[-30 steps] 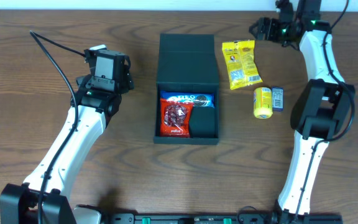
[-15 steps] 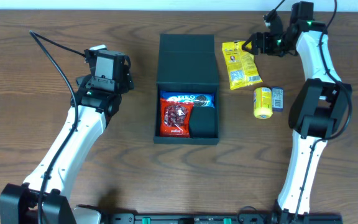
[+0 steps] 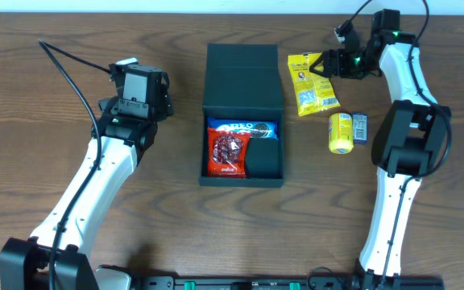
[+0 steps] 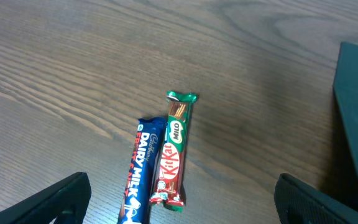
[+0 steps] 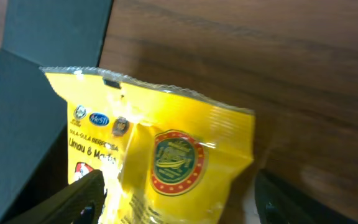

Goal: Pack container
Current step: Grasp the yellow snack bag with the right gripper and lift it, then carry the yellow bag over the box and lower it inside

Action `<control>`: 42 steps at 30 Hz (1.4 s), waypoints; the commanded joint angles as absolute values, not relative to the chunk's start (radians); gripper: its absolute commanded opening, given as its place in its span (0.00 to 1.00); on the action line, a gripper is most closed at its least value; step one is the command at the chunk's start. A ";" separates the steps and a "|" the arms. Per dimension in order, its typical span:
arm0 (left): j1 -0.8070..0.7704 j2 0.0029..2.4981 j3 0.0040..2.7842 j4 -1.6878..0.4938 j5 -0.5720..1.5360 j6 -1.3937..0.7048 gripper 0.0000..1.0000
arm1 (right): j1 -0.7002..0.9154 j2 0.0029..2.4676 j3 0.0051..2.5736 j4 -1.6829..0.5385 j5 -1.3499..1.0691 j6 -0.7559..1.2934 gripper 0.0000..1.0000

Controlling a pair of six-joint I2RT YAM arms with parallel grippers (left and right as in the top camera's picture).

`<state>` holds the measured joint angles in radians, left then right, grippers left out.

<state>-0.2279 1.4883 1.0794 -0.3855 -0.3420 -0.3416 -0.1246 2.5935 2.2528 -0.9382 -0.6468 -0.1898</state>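
Note:
The container (image 3: 202, 153) is a dark teal-black box at the table's middle, with its flap lid (image 3: 244, 76) open toward the back. Inside lie a blue Oreo packet (image 3: 242, 129) and a red packet (image 3: 229, 153). My right gripper (image 3: 325, 64) is open, its fingers on either side of the top end of a yellow snack packet (image 3: 312, 87); the right wrist view shows the packet (image 5: 166, 155) between the fingers (image 5: 185, 205). My left gripper (image 3: 142, 84) is open above a Dairy Milk bar (image 4: 140, 174) and a KitKat bar (image 4: 174, 152), and its fingers (image 4: 182, 208) hold nothing.
A yellow can (image 3: 341, 133) lies on its side right of the container, with a small blue packet (image 3: 360, 127) beside it. The container's edge (image 4: 356, 124) shows at the right of the left wrist view. The two bars are hidden under the left gripper in the overhead view.
My right gripper has moved left and down from the table's far right corner onto the top end of the yellow packet. The left arm has not moved.

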 commanded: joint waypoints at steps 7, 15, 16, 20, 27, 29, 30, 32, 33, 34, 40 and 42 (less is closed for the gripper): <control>-0.223 1.477 1.089 -0.385 -0.339 -0.336 0.95 | -0.088 2.606 2.274 -0.943 -0.670 -0.200 0.36; -0.223 1.477 1.089 -0.386 -0.339 -0.336 0.96 | -0.097 2.605 2.274 -0.955 -0.670 -0.179 0.01; -0.223 1.477 1.089 -0.385 -0.339 -0.336 0.95 | -0.098 2.605 2.274 -0.955 -0.670 -0.167 0.01; -0.223 1.477 1.089 -0.385 -0.339 -0.336 0.96 | -0.104 2.605 2.308 -0.965 -0.685 -0.104 0.01; -0.223 1.477 1.089 -0.389 -0.339 -0.336 0.96 | -0.122 2.592 2.551 -1.062 -0.733 -0.018 0.02; -0.223 1.477 1.089 -0.389 -0.339 -0.336 0.95 | -0.124 2.591 2.648 -1.118 -0.733 0.024 0.02; -0.223 1.477 1.089 -0.389 -0.339 -0.336 0.95 | -0.124 2.591 2.687 -1.143 -0.733 0.035 0.01; -0.223 1.477 1.089 -0.390 -0.339 -0.336 0.95 | -0.124 2.590 2.755 -1.183 -0.734 0.075 0.02; -0.223 1.477 1.089 -0.390 -0.339 -0.336 0.95 | -0.124 2.585 2.782 -1.195 -0.734 0.102 0.02; -0.223 1.477 1.089 -0.389 -0.339 -0.336 0.95 | -0.124 2.575 2.802 -1.202 -0.735 0.135 0.02; -0.223 1.477 1.089 -0.389 -0.340 -0.336 0.95 | -0.128 2.466 2.806 -1.252 -0.744 0.186 0.02; -0.223 1.477 1.089 -0.389 -0.340 -0.336 0.95 | -0.144 2.415 2.795 -1.270 -0.737 0.186 0.02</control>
<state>-0.2279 1.4883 1.0794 -0.3866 -0.3420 -0.3416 -0.1219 2.5443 2.7823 -1.2629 -0.7071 0.1486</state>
